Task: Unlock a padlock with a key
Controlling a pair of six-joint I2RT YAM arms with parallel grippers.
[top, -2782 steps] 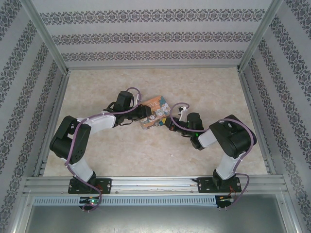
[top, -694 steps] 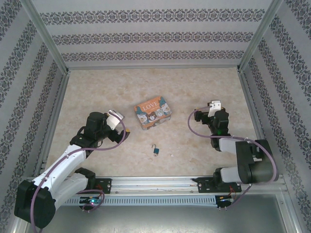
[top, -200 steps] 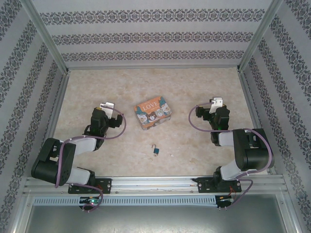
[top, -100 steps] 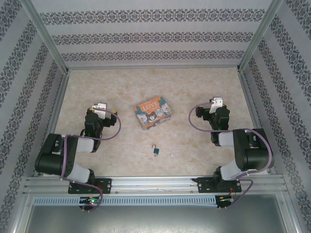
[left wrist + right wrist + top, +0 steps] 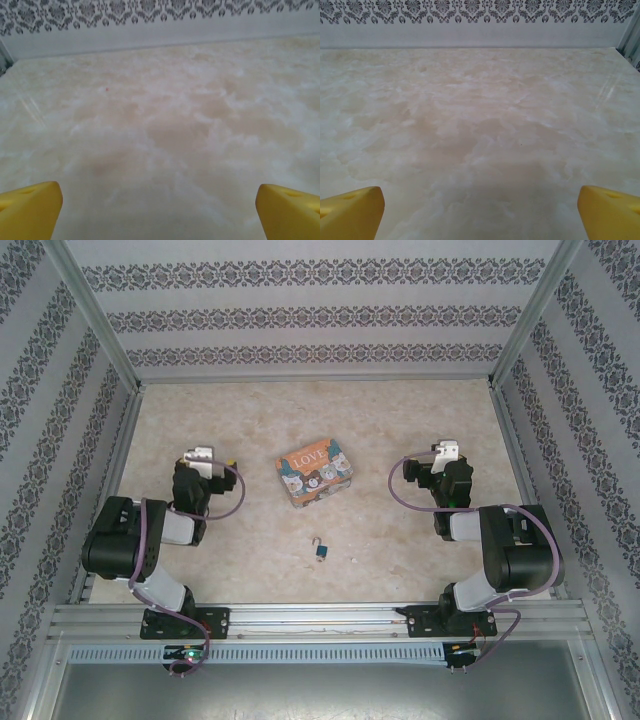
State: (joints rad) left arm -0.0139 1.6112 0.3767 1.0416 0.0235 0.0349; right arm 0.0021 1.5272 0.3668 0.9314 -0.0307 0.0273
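Note:
The padlock [image 5: 320,549], tiny with a teal-blue body and a pale shackle loop, lies alone on the marble table in front of the tin, between the two arms. I cannot make out the key. My left gripper [image 5: 201,456] is still moving at the left, folded back over its arm and far from the padlock. In the left wrist view its yellow fingertips [image 5: 27,210] stand wide apart over bare table, so the left gripper [image 5: 160,215] is open and empty. My right gripper [image 5: 446,452] sits at the right. It [image 5: 480,215] is open too, fingertips [image 5: 610,212] spread, holding nothing.
A colourful rectangular "LOVE" tin [image 5: 314,473] lies mid-table, behind the padlock. Patterned walls with metal frame posts [image 5: 95,335] enclose the table on three sides. A metal rail [image 5: 320,618] runs along the near edge.
The left arm has folded further back and its gripper has slid left and away from the tin. The right arm, tin and padlock have stayed put over the last second.

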